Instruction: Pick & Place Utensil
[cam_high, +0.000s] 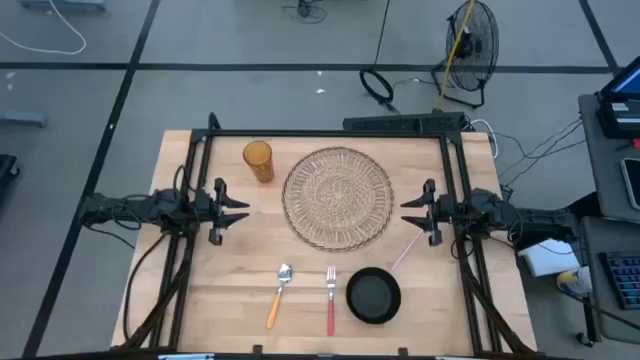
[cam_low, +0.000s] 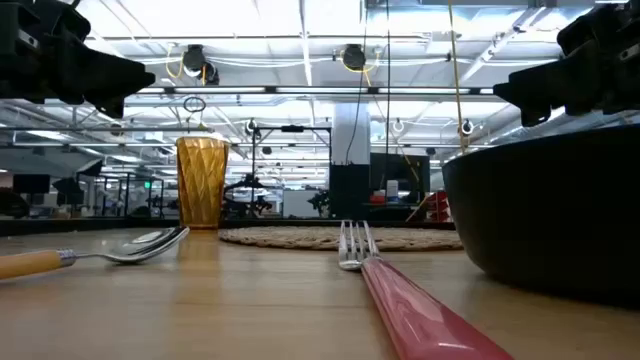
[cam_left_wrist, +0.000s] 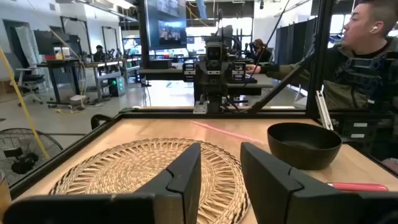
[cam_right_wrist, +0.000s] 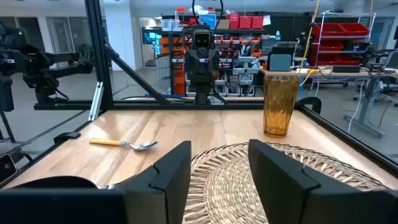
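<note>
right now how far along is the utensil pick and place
Nothing looks done yet: the spoon and fork lie on the table beside the black bowl. Nothing is in hand: left hand and right hand hang open, flanking the woven mat. Picking and placing remain.

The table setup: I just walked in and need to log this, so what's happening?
Nothing is being handled yet. The left gripper and right gripper hover with jaws open and empty on either side of the woven placemat. The spoon, the fork and the black bowl lie untouched along the near edge, and the amber cup stands beside the mat.
</note>
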